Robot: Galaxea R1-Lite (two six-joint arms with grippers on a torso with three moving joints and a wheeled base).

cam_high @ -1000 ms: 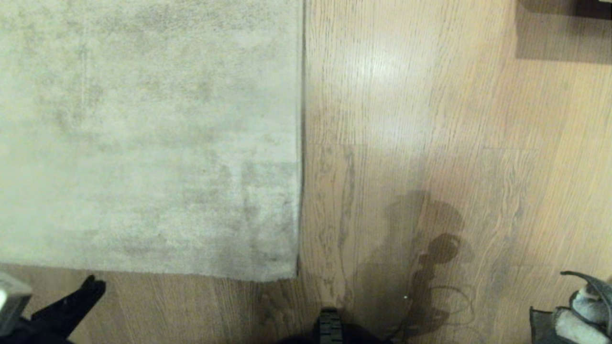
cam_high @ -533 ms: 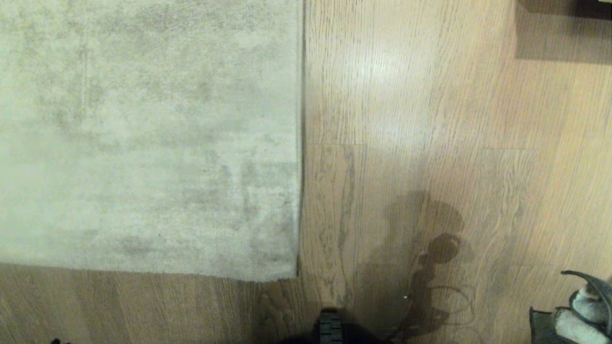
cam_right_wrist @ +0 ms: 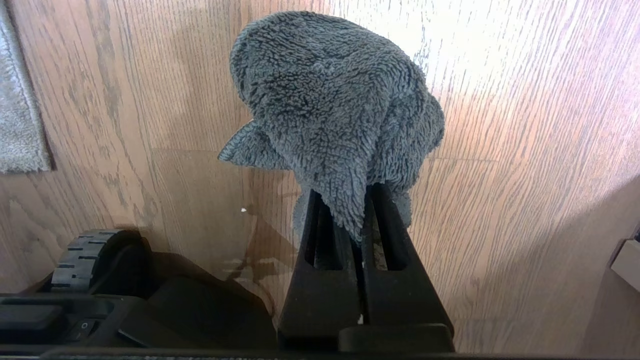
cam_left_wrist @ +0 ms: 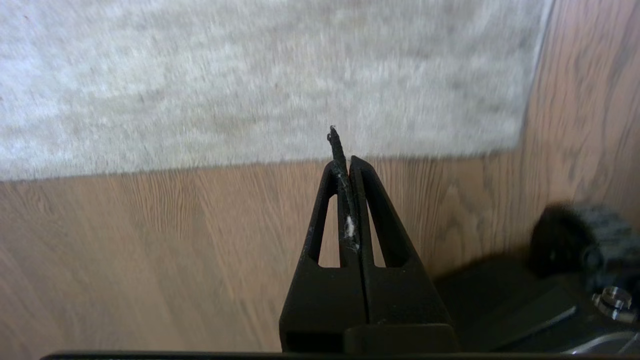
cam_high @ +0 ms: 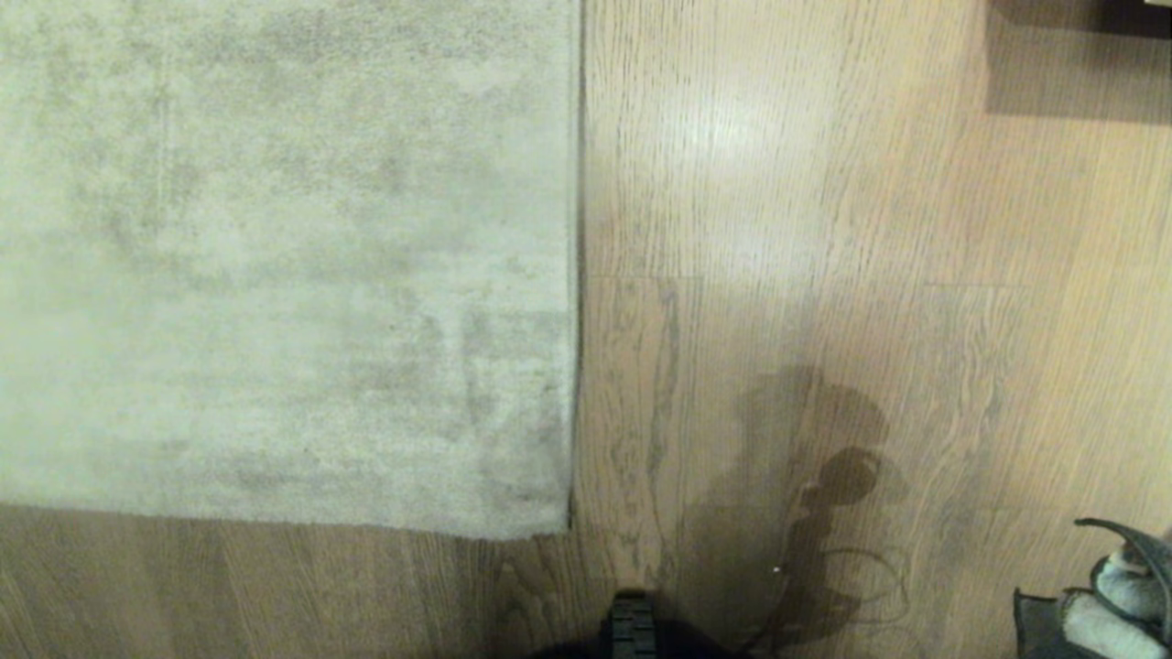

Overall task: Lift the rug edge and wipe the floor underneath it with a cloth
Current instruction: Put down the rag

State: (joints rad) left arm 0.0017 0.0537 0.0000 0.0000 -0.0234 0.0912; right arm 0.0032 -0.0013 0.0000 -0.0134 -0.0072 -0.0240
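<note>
**Rug flat, cloth in right gripper, both arms tucked low**

Rug edge (cam_high: pixel 575 275): straight, thin border running away from the robot, ending in a square corner near the base. Lies flat on the floor (cam_high: pixel 824 229), no gap showing. Short pile, looks limp but broad; likely drags rather than lifts clean, so only the border strip or the corner should peel up. Best hold, by my reading: the corner, pinched from the side with one finger slid under.

Cloth (cam_right_wrist: pixel 335 110): dark grey, fluffy, soft. Bunched above the right gripper (cam_right_wrist: pixel 362 200), whose jaws are clamped shut on its lower fold. Light, will conform to the planks.

Left gripper (cam_left_wrist: pixel 345 160): jaws fully closed, a thin dark strand between them, a few lint wisps on the pads. Hangs over bare floor just short of the rug's near border.

Around: wheel of base (cam_high: pixel 632 627) near the corner; dark furniture edge (cam_high: pixel 1080 18) far off. Nothing lies on the rug border.
</note>
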